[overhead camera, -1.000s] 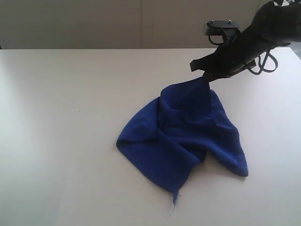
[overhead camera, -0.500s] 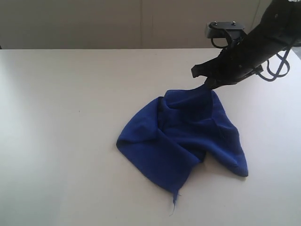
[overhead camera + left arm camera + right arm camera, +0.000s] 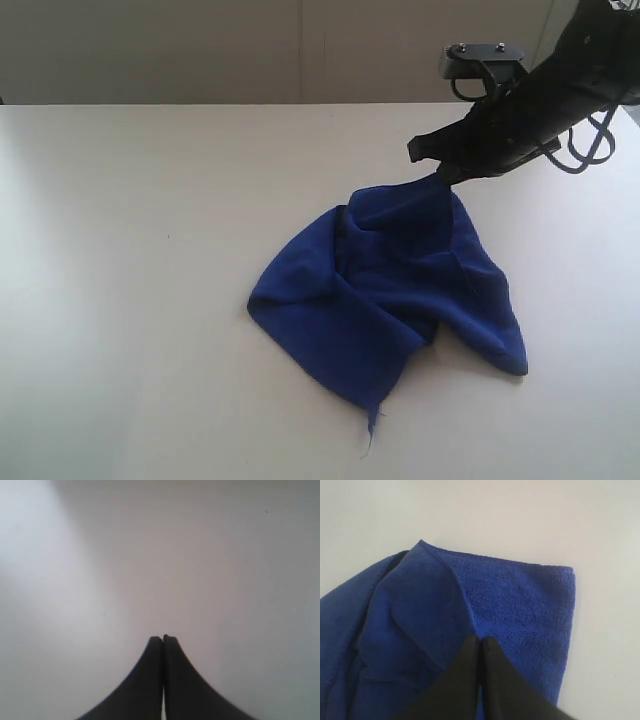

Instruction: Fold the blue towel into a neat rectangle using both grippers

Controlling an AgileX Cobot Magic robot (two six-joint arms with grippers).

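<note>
The blue towel (image 3: 390, 290) lies crumpled in a loose heap right of the table's middle, with a thread (image 3: 370, 432) trailing from its near corner. Its far edge rises to a peak at my right gripper (image 3: 440, 178), which is shut on the cloth there. In the right wrist view the closed jaws (image 3: 480, 640) pinch a fold of the towel (image 3: 520, 595), whose hemmed edge runs across beyond them. My left gripper (image 3: 163, 637) is shut with nothing in it, over bare table, and does not appear in the exterior view.
The white table (image 3: 150, 250) stretches wide to the left of the towel, with a beige wall behind it. The right arm's black links and cables (image 3: 570, 90) hang over the table's far right corner.
The right gripper shifted slightly right and down with the towel's edge, lowering the cloth's peak a little. It has hardly moved over the last half second.
</note>
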